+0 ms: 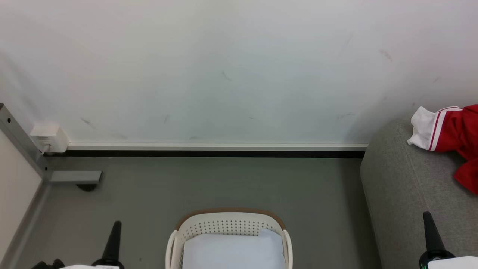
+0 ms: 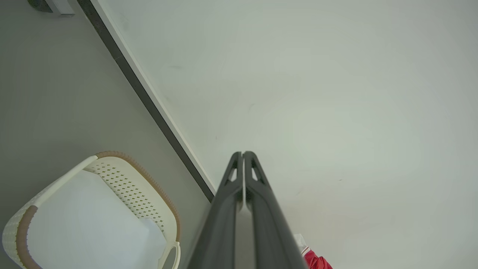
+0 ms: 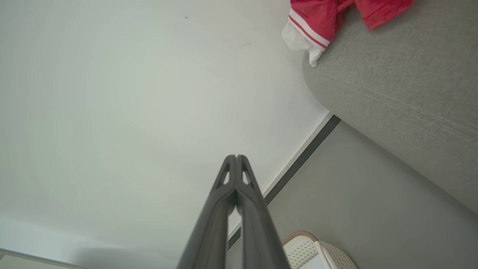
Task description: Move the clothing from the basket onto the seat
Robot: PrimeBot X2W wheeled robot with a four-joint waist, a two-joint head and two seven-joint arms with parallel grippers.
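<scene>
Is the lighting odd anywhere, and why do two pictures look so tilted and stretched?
Head view: soft, even light, no glare, skirting level, faint shadow by the sofa. Left wrist view: tilted wide lens, basket stretched in the corner, left claw looming. Right wrist view: opposite tilt; sofa edge bulges.

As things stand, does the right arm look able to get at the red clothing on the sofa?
Probably yes: the right gripper, shut, is near the sofa, with nothing between it and the clothing.
</scene>
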